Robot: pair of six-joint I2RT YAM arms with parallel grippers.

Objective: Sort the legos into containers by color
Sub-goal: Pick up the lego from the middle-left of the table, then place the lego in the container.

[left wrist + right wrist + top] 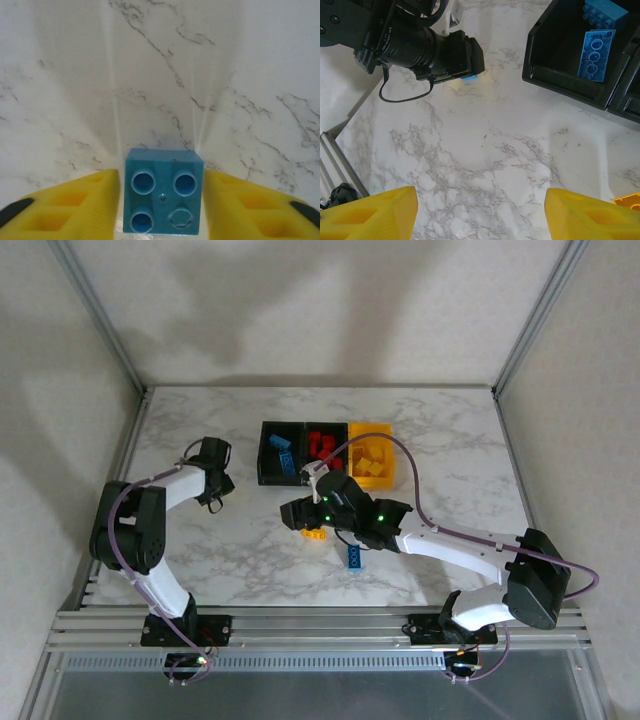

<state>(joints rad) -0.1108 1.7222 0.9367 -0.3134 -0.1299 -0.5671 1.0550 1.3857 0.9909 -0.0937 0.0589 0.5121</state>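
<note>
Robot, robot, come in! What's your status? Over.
Left gripper jaws closing on blue brick. Right gripper jaws open, empty, hovering near black bin holding blues. May crowd the drop.

- The left arm is folded at the elbow, its forearm reaching forward and its wrist pitched downward.
- The left gripper has its yellow fingers closing on both sides of a blue lego brick.
- The right arm stretches leftward.
- The right gripper has its fingers spread wide, holding nothing.
</note>
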